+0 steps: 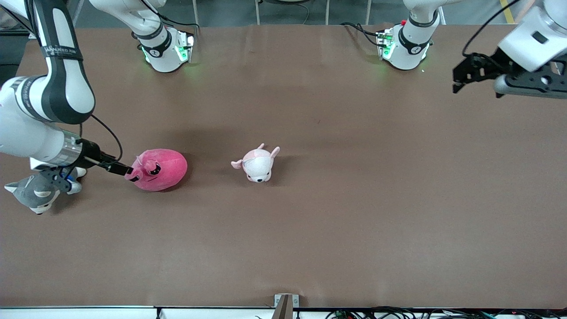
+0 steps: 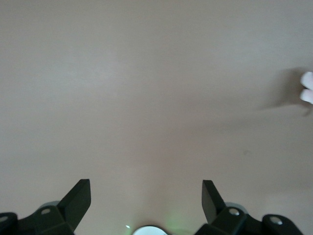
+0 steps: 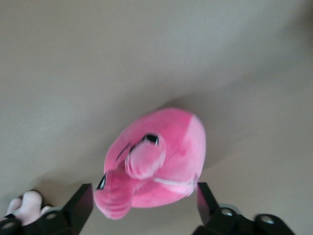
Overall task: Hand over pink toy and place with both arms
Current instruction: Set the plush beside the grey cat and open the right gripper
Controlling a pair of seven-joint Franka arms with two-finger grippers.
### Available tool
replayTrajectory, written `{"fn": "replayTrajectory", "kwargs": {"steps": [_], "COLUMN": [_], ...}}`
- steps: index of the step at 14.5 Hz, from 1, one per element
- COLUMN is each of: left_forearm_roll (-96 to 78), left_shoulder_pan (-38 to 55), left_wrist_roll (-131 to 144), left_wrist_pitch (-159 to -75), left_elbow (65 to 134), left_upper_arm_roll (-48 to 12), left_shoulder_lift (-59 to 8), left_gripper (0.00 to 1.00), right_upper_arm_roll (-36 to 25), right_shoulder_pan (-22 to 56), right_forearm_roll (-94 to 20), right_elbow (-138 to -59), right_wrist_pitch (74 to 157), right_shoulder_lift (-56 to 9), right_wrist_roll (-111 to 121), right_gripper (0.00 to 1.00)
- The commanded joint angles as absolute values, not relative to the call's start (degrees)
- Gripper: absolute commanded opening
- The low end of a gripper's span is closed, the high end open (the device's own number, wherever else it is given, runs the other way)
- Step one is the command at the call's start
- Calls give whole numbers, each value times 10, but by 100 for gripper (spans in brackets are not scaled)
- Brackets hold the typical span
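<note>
The hot-pink rounded plush toy [image 1: 158, 169] lies on the brown counter [image 1: 354, 212], beside the pale-pink-and-white animal plush [image 1: 258, 164]. It looks light and squashy; pinch its bulging middle. The right claw [image 1: 126, 171] spreads wide at the toy's face; the left claw [image 1: 460, 79] moves wide open, well apart.

Bare brown table [image 1: 354, 221] fills the frame's centre, right and bottom. At middle left, the pink toy [image 1: 159, 169], grey plush [image 1: 37, 192] and small pale plush [image 1: 259, 164] block passage.
</note>
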State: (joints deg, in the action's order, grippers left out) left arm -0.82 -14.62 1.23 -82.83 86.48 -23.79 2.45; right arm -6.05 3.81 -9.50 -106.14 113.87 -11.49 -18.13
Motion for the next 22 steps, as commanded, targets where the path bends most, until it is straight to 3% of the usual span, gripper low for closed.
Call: {"fn": "replayTrajectory", "kwargs": {"steps": [1,11,22], "left_forearm_roll": [12,11,12], "left_shoulder_pan": [-169,-251,-267], "left_wrist_roll": [2,-73,-68], "left_wrist_pitch": [-844,-886,-876], "left_elbow": [884,877,841], "left_upper_arm_roll": [-244,-244,-244], "left_shoulder_lift": [36,-4,-12], "left_gripper": [100,100,100], "right_upper_arm_roll": [-50,-53,-51], "right_shoulder_pan": [34,26,-8], "right_forearm_roll": [-34,17,10], "right_elbow": [-1021,-863,-822], "right_wrist_pitch": [1120,943,918], "right_shoulder_lift": [-112,-109,-108], "right_wrist_roll": [-131,10,54], "right_gripper": [100,100,100]}}
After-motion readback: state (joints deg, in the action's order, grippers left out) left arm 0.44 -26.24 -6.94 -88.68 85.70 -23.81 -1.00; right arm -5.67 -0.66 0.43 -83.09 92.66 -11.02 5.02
